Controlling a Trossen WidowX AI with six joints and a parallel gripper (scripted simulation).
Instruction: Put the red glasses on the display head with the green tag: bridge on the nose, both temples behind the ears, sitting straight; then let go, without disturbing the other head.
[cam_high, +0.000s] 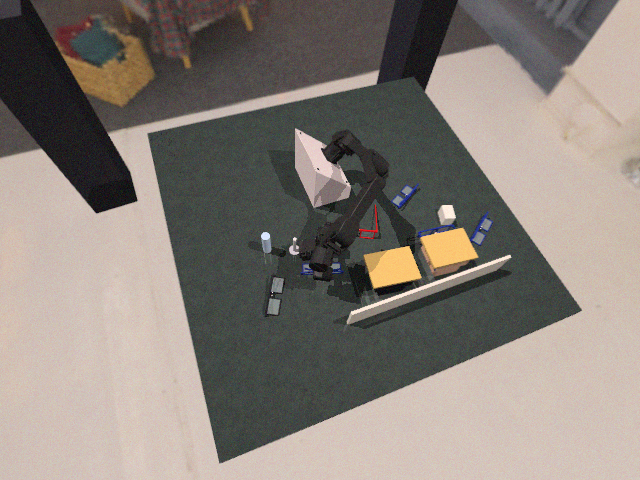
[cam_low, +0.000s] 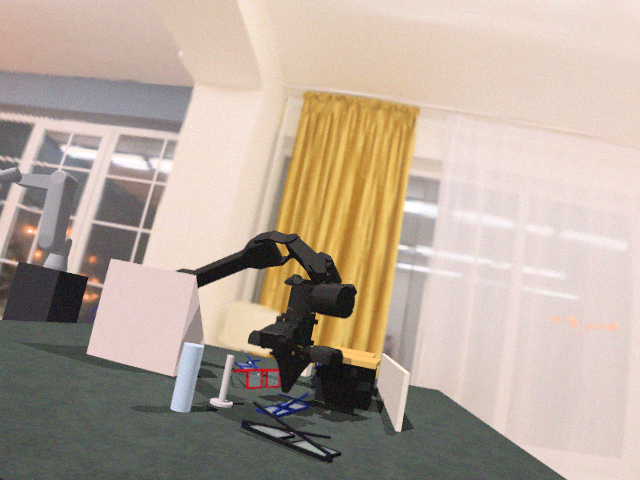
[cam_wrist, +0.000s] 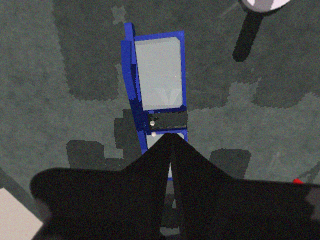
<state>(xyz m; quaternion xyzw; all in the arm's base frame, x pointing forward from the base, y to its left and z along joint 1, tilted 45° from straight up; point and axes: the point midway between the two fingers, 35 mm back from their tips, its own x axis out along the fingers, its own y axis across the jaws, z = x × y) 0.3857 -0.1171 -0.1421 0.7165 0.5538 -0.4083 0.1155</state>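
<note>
The red glasses (cam_high: 376, 221) (cam_low: 247, 379) lie on the dark mat (cam_high: 258, 387) beside the arm, partly behind it in the top view; a red speck (cam_wrist: 298, 181) shows at the right edge of the wrist view. My gripper (cam_low: 285, 390) (cam_wrist: 170, 138) is shut and empty, fingertips down, just above a pair of blue glasses (cam_high: 306, 268) (cam_low: 284, 408) (cam_wrist: 184, 75) lying on the mat. Two block-like forms with yellow tops (cam_high: 392, 266) (cam_high: 448, 250) stand right of the gripper, probably the display heads. Their faces and the green tag cannot be made out.
A cream panel (cam_high: 429, 290) (cam_low: 393, 392) stands alongside the yellow-topped forms. A pale wedge (cam_high: 315, 170) (cam_low: 142, 315) stands near the arm's base. A light blue cylinder (cam_high: 265, 241) (cam_low: 187, 378), a pale peg (cam_low: 225, 379), black glasses (cam_low: 289, 439), more blue glasses (cam_high: 405, 196) and a white cube (cam_high: 446, 214) are around.
</note>
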